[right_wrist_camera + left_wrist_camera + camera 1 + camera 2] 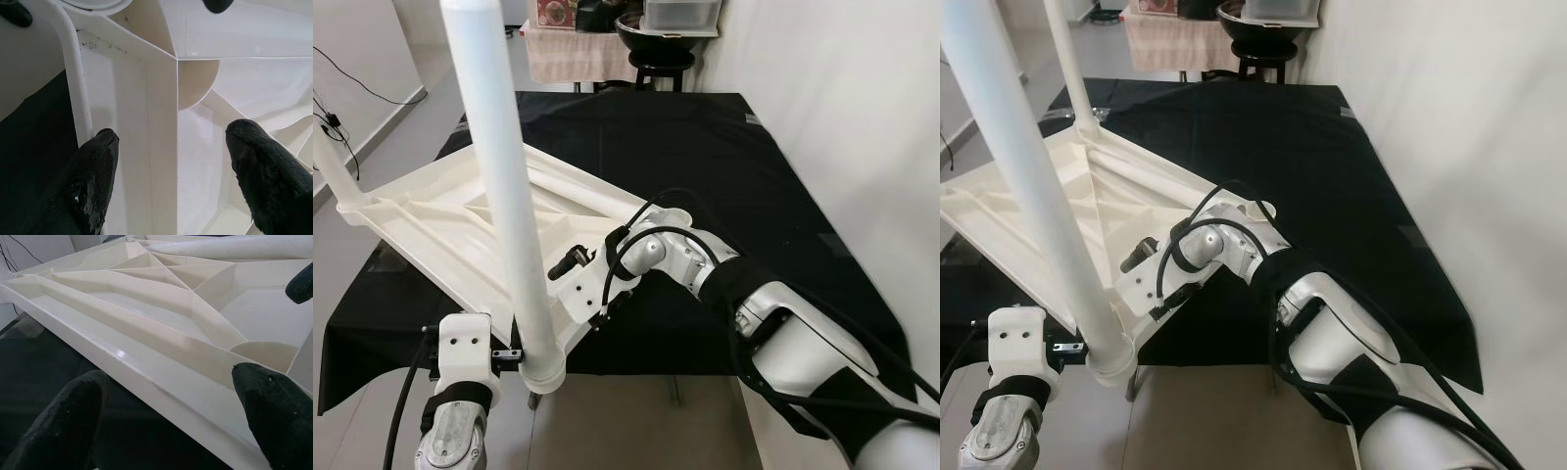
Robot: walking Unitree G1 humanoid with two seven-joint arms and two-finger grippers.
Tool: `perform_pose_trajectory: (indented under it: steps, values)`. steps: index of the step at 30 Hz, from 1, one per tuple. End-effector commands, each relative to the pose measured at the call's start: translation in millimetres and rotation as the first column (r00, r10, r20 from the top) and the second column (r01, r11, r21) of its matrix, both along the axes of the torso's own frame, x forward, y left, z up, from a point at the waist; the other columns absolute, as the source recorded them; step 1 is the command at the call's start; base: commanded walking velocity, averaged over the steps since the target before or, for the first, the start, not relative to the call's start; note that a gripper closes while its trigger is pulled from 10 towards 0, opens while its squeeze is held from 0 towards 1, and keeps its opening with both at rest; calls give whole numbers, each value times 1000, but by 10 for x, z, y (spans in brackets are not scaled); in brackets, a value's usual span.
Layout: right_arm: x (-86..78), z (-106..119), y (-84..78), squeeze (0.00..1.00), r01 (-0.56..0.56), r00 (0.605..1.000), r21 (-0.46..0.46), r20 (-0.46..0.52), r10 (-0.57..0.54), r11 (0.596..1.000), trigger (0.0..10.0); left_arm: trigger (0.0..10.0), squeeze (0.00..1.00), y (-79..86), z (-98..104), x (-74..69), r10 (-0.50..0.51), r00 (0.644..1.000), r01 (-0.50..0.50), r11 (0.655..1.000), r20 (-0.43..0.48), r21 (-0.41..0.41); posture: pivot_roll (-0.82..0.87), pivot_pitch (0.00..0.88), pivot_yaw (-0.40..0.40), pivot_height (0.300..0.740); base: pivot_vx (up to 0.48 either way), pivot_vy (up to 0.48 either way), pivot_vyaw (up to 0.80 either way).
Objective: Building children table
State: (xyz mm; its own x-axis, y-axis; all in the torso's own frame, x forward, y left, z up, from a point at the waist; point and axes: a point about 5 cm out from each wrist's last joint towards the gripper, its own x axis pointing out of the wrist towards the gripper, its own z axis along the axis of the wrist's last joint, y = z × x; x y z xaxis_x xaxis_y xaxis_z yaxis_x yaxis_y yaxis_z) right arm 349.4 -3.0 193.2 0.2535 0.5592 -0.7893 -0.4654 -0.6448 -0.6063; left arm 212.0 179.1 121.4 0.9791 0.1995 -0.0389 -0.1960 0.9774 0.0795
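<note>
A white plastic table top (440, 220) lies upside down on the black-covered table (724, 147), its ribbed underside facing up. One white leg (504, 186) stands in the near corner socket, and a second leg (1067, 64) rises at the far corner. My left gripper (168, 374) is open at the near edge, its fingers (73, 421) straddling the top's rim beside the leg's base. My right gripper (171, 133) is open over the same near corner, its fingers (95, 166) on either side of a rib by the rim. The right wrist (641, 250) hovers just right of the leg.
At the back stand a black stool with a dark bowl (656, 44), a clear plastic box (680, 15) and a cloth-draped stand (573, 54). A white wall (862, 117) runs along the right. Cables (342, 73) lie on the floor at the left.
</note>
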Motion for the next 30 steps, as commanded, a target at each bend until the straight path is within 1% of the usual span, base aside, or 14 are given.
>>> perform_pose_trajectory:
  steps: [1, 2, 5, 6, 9, 12, 13, 16, 17, 19, 22, 23, 25, 30]
  values:
    - [17, -117, -99, 0, 23, 1000, -91, -18, -25, 996, 10000, 10000, 0, 32, 12, -23, 7, 1000, -7, 1000, -2, 21, 50, 72, -74, 740, 0, 0, 0]
    - [23, -86, -94, 0, 24, 999, -78, -30, -26, 997, 10000, 10000, 0, 37, 13, -25, 10, 1000, -10, 1000, -2, 22, 52, 71, -76, 740, 0, 0, 0]
    - [61, 95, -45, 0, 48, 997, 33, -67, -46, 998, 10000, 10000, 0, 47, 12, -31, 16, 1000, -16, 1000, -3, 22, 52, 72, -76, 740, 0, 0, 0]
    - [70, 180, -45, 0, 57, 993, 71, -104, -49, 996, 10000, 10000, 0, 46, 11, -31, 15, 1000, -15, 1000, -3, 22, 52, 69, -73, 740, 0, 0, 0]
    - [75, 230, -47, 0, 61, 991, 92, -125, -49, 994, 10000, 10000, 0, 44, 10, -31, 15, 1000, -15, 1000, -4, 22, 52, 69, -73, 740, 0, 0, 0]
    - [92, 280, -148, 0, 62, 986, 48, -159, -54, 997, 10000, 10000, 0, 41, 9, -23, 12, 1000, -12, 1000, -4, 23, 49, 65, -71, 740, 0, 0, 0]
    - [96, 253, -206, 0, 60, 986, -3, -158, -60, 998, 10000, 10000, 0, 41, 9, -20, 11, 1000, -11, 1000, -3, 23, 47, 63, -70, 740, 0, 0, 0]
    - [100, 231, -243, 0, 59, 986, -38, -156, -64, 998, 10000, 10000, 0, 42, 9, -18, 10, 1000, -10, 1000, -3, 23, 47, 63, -70, 740, 0, 0, 0]
    - [102, 216, -258, 0, 58, 986, -57, -153, -66, 997, 10000, 10000, 0, 42, 10, -17, 10, 1000, -10, 1000, -3, 23, 47, 63, -70, 740, 0, 0, 0]
    - [112, 89, -330, 0, 68, 988, -143, -127, -87, 987, 10000, 10000, 0, 36, 9, -13, 9, 1000, -9, 1000, -3, 22, 48, 63, -71, 740, 0, 0, 0]
    - [109, 41, -340, 0, 67, 989, -170, -118, -88, 983, 10000, 10000, 0, 34, 9, -12, 8, 1000, -8, 1000, -3, 22, 48, 63, -71, 740, 0, 0, 0]
    - [101, -40, -277, 0, 69, 993, -175, -82, -84, 982, 10000, 10000, 0, 36, 11, -10, 9, 1000, -9, 1000, -3, 22, 47, 65, -71, 740, 0, 0, 0]
    - [97, -82, -210, 0, 76, 995, -162, -54, -86, 984, 10000, 10000, 0, 39, 13, -8, 11, 1000, -11, 1000, -3, 23, 48, 66, -71, 740, 0, 0, 0]
    - [85, -116, -167, 0, 78, 995, -159, -44, -86, 984, 10000, 10000, 0, 41, 13, -6, 11, 1000, -11, 1000, -3, 23, 48, 66, -70, 740, 0, 0, 0]
